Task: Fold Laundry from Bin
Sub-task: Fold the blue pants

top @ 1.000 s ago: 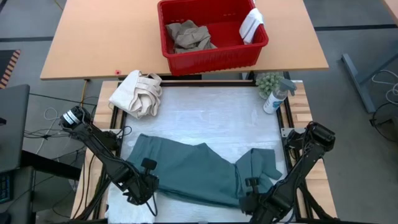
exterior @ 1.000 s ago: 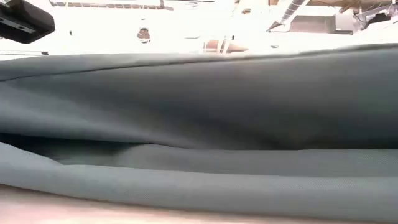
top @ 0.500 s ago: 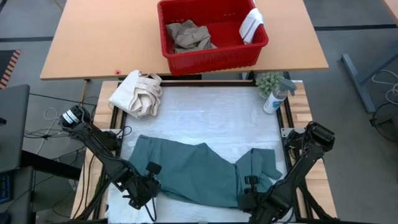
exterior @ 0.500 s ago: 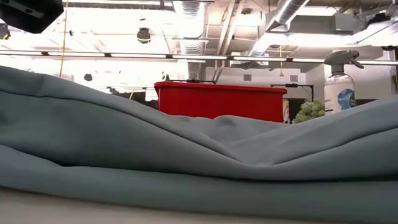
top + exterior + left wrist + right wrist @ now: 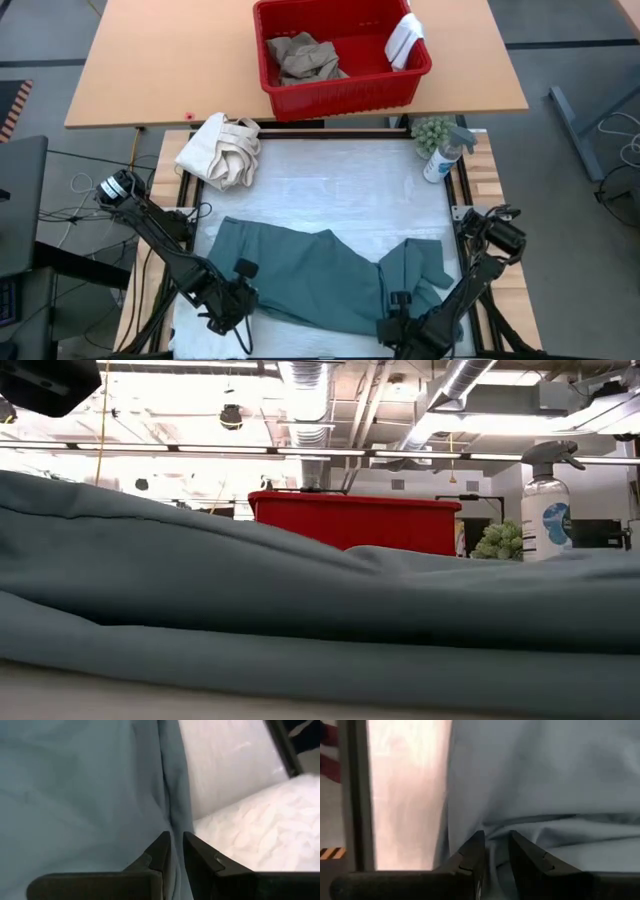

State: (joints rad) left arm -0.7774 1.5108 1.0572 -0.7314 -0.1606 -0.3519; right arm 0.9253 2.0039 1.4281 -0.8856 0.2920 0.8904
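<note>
A large teal-green garment lies spread across the near half of the white mat, and it fills the lower part of the low view. My left gripper is shut on nothing, above its near left edge. My right gripper is part open around its bunched near right part. The red bin stands on the far wooden table and holds tan trousers. A white towel hangs over its right rim. My left gripper hovers empty over the garment's left edge, coming steeply from above. The cloth's edge lies below the fingertips, and the rest lies flat on the mat. My right gripper has a fold at the garment's near right end between its two fingers, steeply from above. The cloth creases toward the fingertips; the rest rests on the mat.
A cream canvas bundle with loop handles lies at the mat's far left corner. A spray bottle and a small green plant stand at its far right corner. Bare mat stretches between the garment and the far edge.
My right arm has sunk toward the table. In the low view the garment, which filled nearly the whole picture a second ago, has dropped and now lies low, so the bin and the spray bottle show behind it.
</note>
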